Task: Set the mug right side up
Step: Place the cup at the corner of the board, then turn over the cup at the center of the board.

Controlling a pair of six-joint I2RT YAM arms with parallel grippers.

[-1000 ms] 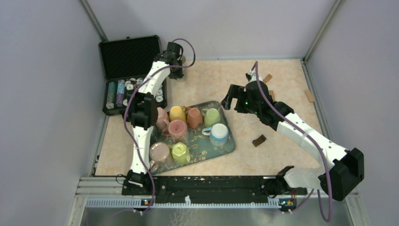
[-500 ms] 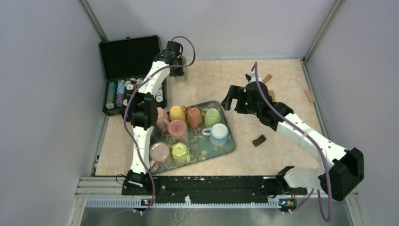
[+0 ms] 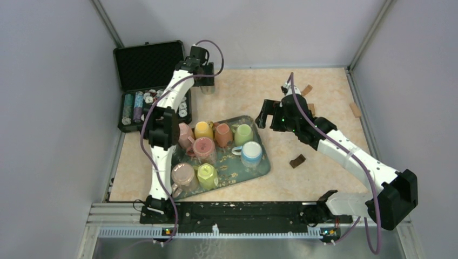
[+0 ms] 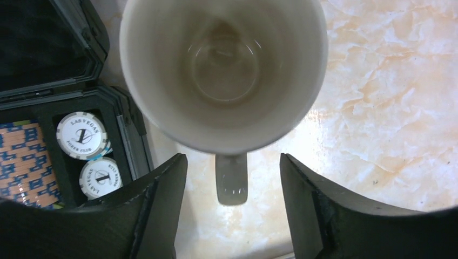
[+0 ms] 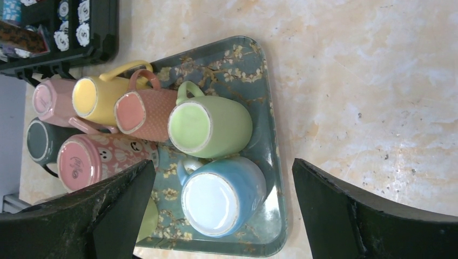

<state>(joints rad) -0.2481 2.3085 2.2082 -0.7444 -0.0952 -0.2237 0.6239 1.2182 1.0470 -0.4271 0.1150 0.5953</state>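
Mug [image 4: 224, 70] stands upright, mouth up, on the desk [image 4: 389, 102] at the far left, just beside the open chip case [image 4: 32, 48]. The left hand [image 4: 232, 164] hangs over it, fingers apart on either side of the handle, not touching. The right hand [image 5: 222, 163] is spread wide above the tray [image 5: 259, 65] of other mugs [image 5: 210, 127].

Far-left corner: upright cream ceramic mug [image 4: 224, 70] stands just beside the open black foam-lined chip case [image 3: 148, 67], with only a narrow strip of beige marbled tabletop [image 3: 254, 89] between them.
Mug handle: sits between the left gripper's [image 4: 232, 162] 2 fingers, a gap on each side.
Tray: teal floral tray [image 5: 254, 70] packed with upturned mugs [image 5: 210, 127], nearly touching.
Centre rear: tabletop bare.
Right side: small brown wooden blocks [image 3: 297, 161] scattered well apart.
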